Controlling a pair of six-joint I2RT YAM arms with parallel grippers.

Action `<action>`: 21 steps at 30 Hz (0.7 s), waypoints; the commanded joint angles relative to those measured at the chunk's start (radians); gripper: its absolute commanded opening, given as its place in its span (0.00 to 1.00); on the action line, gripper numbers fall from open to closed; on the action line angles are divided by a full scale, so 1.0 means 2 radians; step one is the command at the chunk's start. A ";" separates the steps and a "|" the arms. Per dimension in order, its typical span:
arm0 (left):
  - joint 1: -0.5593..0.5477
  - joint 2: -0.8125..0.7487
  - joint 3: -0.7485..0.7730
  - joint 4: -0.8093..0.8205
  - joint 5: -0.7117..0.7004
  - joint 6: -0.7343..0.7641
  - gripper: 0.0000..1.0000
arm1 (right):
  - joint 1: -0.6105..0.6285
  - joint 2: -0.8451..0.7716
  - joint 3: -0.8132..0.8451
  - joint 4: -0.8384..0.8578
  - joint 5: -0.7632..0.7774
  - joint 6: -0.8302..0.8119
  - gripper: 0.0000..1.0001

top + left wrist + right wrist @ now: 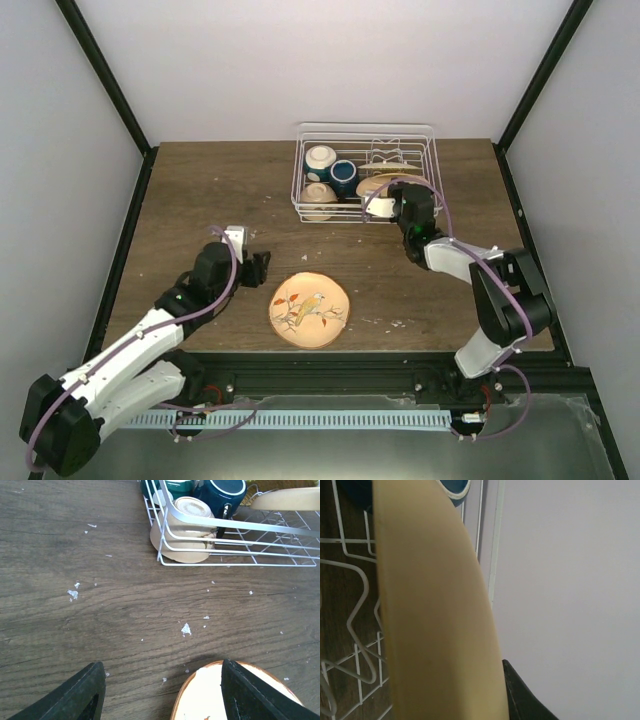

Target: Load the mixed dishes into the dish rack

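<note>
Nearest, the left fingers [262,270] hang open and empty beside one bird-painted plate [310,310] on the tabletop [200,190]. Farther, the right fingers [388,200] pinch a second, tan plate [378,184] inside the dish rack [366,127], alongside one cream bowl [320,158] and two blue cups [343,178].

Left hand [258,268] hovers, partly open; right hand [398,195] reaches forward, pinched tight (elbow folded).

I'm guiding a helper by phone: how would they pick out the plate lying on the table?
Find the white wire dish rack at the table's far edge, then come toward the near edge. The round plate lies flat on the wood there, alone, and it alone shows a painted bird on a branch.
</note>
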 commanded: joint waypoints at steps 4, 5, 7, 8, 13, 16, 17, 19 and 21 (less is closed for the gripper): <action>0.001 0.009 -0.004 0.018 0.011 -0.005 0.65 | -0.013 0.023 0.047 0.022 -0.032 -0.016 0.01; 0.001 0.010 -0.005 0.019 0.013 -0.005 0.65 | -0.014 0.026 0.052 0.016 -0.034 -0.014 0.01; 0.002 0.012 -0.005 0.019 0.015 -0.007 0.65 | -0.018 0.033 0.065 -0.001 -0.039 -0.007 0.05; 0.001 0.013 -0.005 0.020 0.015 -0.006 0.65 | -0.021 0.036 0.075 -0.016 -0.043 0.001 0.06; 0.001 0.016 -0.001 0.019 0.017 -0.004 0.65 | -0.032 0.053 0.124 -0.077 -0.052 0.025 0.11; 0.002 0.021 0.001 0.019 0.017 -0.003 0.65 | -0.037 0.060 0.138 -0.082 -0.051 0.027 0.19; 0.002 0.023 0.002 0.019 0.018 -0.002 0.65 | -0.039 0.061 0.141 -0.080 -0.051 0.029 0.22; 0.002 0.028 0.002 0.021 0.018 -0.002 0.65 | -0.040 0.060 0.143 -0.071 -0.048 0.031 0.30; 0.002 0.033 0.001 0.022 0.019 -0.002 0.65 | -0.040 0.058 0.145 -0.068 -0.047 0.034 0.42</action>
